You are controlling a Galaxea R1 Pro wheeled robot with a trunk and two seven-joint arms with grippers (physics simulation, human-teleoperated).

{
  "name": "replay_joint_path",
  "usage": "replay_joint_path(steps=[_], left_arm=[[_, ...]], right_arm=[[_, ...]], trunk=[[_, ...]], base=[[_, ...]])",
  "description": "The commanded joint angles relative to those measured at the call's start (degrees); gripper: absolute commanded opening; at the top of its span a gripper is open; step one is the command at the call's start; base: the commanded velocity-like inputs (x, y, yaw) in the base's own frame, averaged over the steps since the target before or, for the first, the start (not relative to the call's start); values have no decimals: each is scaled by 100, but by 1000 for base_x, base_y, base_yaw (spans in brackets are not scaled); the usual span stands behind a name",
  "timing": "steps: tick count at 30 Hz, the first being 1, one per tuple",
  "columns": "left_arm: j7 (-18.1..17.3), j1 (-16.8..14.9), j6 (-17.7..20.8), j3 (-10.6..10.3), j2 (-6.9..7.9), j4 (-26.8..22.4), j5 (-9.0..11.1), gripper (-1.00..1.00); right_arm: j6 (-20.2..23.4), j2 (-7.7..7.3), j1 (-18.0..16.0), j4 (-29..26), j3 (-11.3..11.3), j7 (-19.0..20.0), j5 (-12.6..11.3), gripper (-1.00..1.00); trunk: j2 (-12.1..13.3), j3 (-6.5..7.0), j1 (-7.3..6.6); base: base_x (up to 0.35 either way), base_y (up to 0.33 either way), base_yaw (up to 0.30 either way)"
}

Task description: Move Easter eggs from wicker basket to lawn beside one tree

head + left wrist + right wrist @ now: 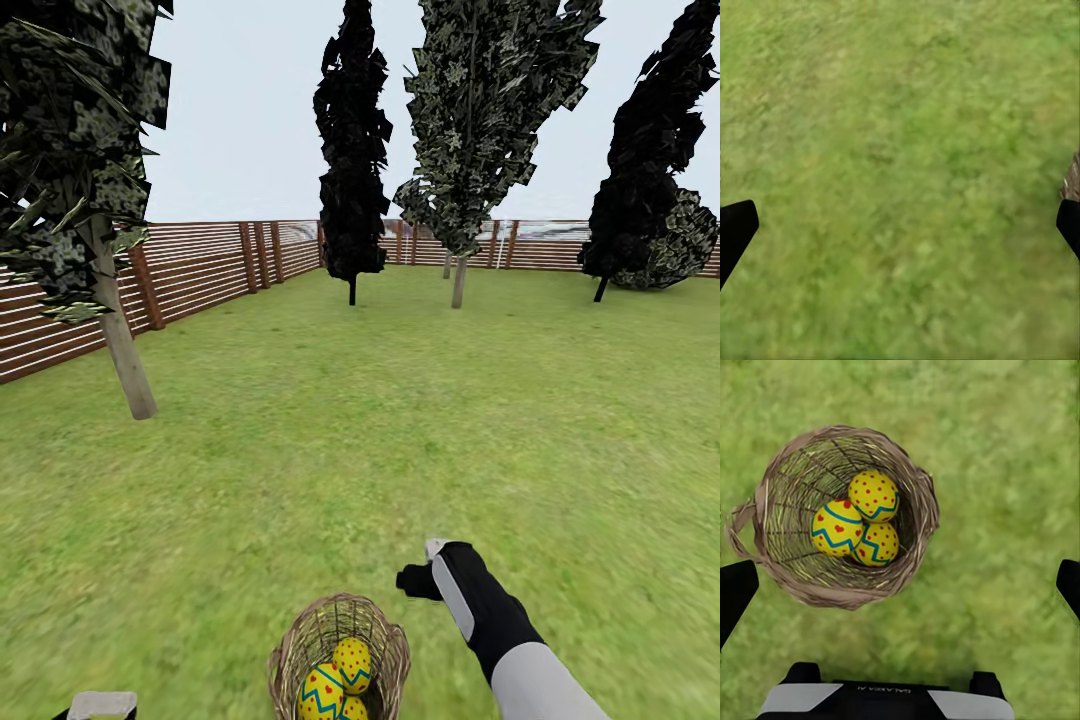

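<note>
My right tool (900, 585), fingers spread wide and empty, hangs above the wicker basket (916, 484), which holds all three Easter eggs (859, 519) directly below. I should centre over the topmost egg, descend between the walls, then close gently. My left tool (900, 225), equally wide, hovers over the lawn (885, 135).

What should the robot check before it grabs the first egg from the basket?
1. All three Easter eggs in the wicker basket: ok.
2. Basket upright on the lawn: ok.
3. Right hand open, fingers wide apart: ok.
4. Right hand lined up over the eggs: not ok, basket sits off to one side in the right wrist view.
5. Left hand open and free, over grass: ok.
6. A speckled tree nearby for the drop: ok.
</note>
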Motion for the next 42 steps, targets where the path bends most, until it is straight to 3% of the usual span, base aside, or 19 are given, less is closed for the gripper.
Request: replay_joint_path(steps=[1, 8, 20, 28, 42], left_arm=[[42, -5, -22, -25, 13, -11, 61, 100], [53, 5, -66, 39, 11, -45, 63, 100], [41, 1, -52, 66, 21, -127, 59, 100], [37, 6, -40, 75, 22, -146, 62, 100], [29, 7, -10, 79, 24, -149, 84, 100]], right_arm=[[21, -2, -28, -6, 13, -56, -62, 100], [43, 0, -121, -1, 7, -132, -66, 100], [52, -2, -146, 12, -23, -455, -75, 100], [54, -2, -136, 1, -428, -487, -73, 100], [45, 6, -121, -5, -514, -492, -83, 100]], trunk=[[-14, -14, 4], [-14, -14, 4], [-495, -229, 267], [-816, -373, 443], [-1377, -642, 751]], base=[[0, 0, 0], [0, 0, 0], [0, 0, 0], [0, 0, 0], [0, 0, 39]])
